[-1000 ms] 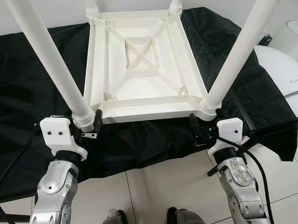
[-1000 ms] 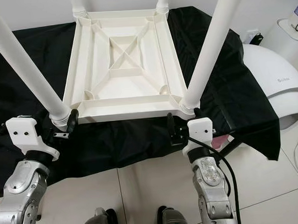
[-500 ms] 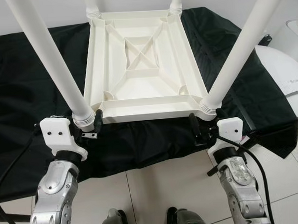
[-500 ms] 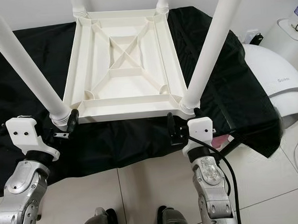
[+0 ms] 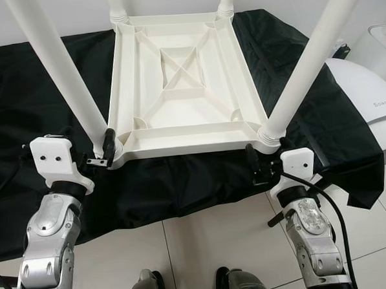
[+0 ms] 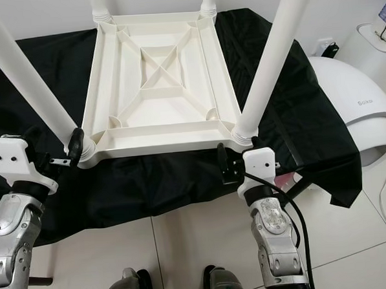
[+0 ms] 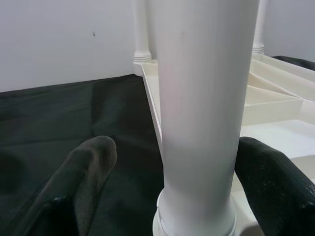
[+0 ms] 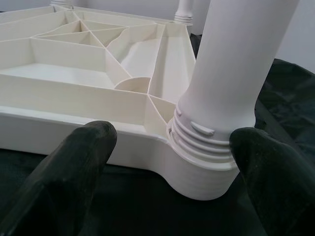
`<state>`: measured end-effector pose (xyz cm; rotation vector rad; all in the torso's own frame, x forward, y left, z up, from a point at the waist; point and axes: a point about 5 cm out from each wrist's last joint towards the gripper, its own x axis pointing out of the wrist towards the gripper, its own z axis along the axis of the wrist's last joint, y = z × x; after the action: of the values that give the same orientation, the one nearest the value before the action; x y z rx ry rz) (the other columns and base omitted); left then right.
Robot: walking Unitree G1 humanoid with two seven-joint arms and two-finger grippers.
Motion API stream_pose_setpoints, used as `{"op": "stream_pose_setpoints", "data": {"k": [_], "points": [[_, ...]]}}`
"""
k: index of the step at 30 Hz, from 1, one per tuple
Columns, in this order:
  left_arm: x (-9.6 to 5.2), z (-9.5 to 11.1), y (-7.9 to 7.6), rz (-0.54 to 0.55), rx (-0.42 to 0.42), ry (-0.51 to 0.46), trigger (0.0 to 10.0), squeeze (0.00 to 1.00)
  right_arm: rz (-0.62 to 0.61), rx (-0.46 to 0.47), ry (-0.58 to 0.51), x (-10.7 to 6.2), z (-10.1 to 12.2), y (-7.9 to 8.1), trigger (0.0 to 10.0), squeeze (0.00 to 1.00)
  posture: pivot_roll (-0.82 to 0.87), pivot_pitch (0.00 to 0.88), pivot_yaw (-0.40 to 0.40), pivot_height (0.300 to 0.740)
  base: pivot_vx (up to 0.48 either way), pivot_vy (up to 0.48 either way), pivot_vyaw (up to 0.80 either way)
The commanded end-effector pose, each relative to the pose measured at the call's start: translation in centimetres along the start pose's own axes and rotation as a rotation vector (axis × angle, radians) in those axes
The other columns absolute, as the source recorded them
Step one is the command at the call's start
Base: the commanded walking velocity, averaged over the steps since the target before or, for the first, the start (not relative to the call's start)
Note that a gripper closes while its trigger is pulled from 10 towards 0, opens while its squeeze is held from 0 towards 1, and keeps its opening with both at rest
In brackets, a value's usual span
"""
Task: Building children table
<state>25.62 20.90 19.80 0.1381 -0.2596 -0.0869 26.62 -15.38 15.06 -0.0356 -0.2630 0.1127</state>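
A black cloth (image 5: 34, 88) is spread wide over a table, and a white domed appliance (image 5: 372, 103) is seen at the far right. On the cloth the white children's table (image 5: 183, 80) is laid upside down, its ribbed underside turned up, with four white legs rising from its corners.

The near left leg (image 5: 59, 67) is straddled at its base by the left gripper (image 7: 172, 196); its black fingers (image 7: 83, 182) are spread, one on either side of the leg, and a gap is seen between the left finger and the leg in the left wrist view. The near right leg (image 5: 305, 67) is set in a threaded collar (image 8: 206, 142) at the near right corner. The right gripper (image 8: 172, 162) is held spread around that collar, its left finger apart from the plastic, its right finger up against it. Near the bottom edge, the robot's feet (image 5: 187, 287) are seen on pale floor tiles (image 5: 204, 241).
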Motion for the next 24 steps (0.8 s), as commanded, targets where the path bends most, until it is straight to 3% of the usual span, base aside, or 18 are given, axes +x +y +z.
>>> {"op": "stream_pose_setpoints", "data": {"k": [1, 11, 24], "points": [[0.2, -0.5, -0.4, -0.005, 0.003, 0.015, 10.0, 0.0, 0.002, 0.005, -0.001, 0.1, -0.1, -0.1, 10.0, 0.0, -0.05, 0.164, -0.027, 0.74, 0.0, 0.0, 0.0], [1.3, -0.7, -1.7, -0.036, -0.011, 0.014, 10.0, 0.0, -0.015, -0.009, -0.012, 0.5, 0.2, -0.8, 10.0, 0.0, -0.06, 0.176, -0.022, 0.74, 0.0, 0.0, 0.0], [1.6, -0.8, -1.8, -0.041, -0.002, 0.025, 10.0, 0.0, -0.029, -0.004, -0.001, 0.3, -0.2, -0.7, 10.0, 0.0, -0.05, 0.186, -0.01, 0.74, 0.0, 0.0, 0.0]]}}
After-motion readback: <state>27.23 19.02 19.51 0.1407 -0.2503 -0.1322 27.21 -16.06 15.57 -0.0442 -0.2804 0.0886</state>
